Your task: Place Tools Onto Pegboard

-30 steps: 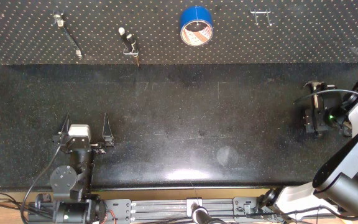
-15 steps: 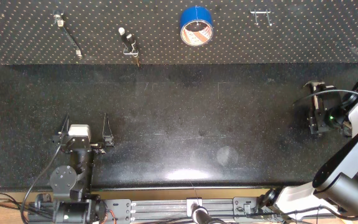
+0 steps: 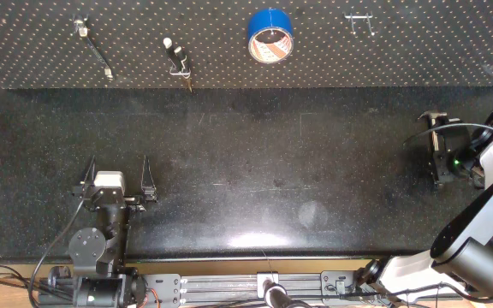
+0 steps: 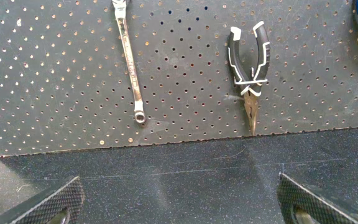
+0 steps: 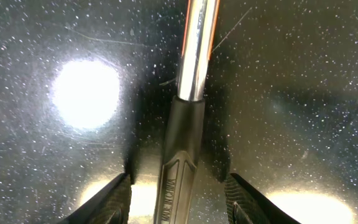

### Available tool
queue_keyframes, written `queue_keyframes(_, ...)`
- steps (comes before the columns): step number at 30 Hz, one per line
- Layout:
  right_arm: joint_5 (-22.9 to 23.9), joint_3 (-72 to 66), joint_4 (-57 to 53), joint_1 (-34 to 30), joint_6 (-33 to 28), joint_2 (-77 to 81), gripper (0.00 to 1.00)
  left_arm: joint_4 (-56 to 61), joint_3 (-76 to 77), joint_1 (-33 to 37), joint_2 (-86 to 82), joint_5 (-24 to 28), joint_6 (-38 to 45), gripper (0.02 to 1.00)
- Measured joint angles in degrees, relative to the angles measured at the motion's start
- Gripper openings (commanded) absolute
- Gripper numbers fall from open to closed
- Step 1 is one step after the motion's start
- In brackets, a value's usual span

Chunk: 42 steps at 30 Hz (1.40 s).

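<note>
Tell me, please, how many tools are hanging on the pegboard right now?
3: a wrench at the left of the pegboard, pliers just right of it, and a blue tape roll near the middle. The hook farther right is bare; none seems hidden.

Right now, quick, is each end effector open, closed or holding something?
Left end effector: open, holding nothing.
Right end effector: open, straddling the hammer handle, not yet clamped on it.

workshop, pegboard point(image 4: 191, 74) with wrench point(image 4: 130, 62) and pliers point(image 4: 251, 93)
</note>
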Motion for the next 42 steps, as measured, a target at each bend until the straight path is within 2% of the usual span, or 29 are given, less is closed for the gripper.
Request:
queue_keyframes(15,-1.9,0.0,0.0,0.0,3.5,0.0,0.375,0.0,0.0,0.0,0.0,0.0,0.0,0.998)
queue_keyframes(26,-0.4,0.0,0.0,0.0,3.4,0.0,0.327,0.0,0.0,0.0,0.0,0.0,0.0,0.996)
queue_keyframes(31,-0.3,0.0,0.0,0.0,3.4,0.6,0.231,0.0,0.0,0.0,0.0,0.0,0.0,0.996)
queue_keyframes(38,-0.1,0.0,0.2,0.0,2.6,0.7,0.226,0.0,0.0,0.0,0.0,0.0,0.0,0.996)
queue_keyframes(42,0.0,0.0,0.1,0.0,0.9,0.7,0.187,0.0,0.0,0.0,0.0,0.0,0.0,0.996)
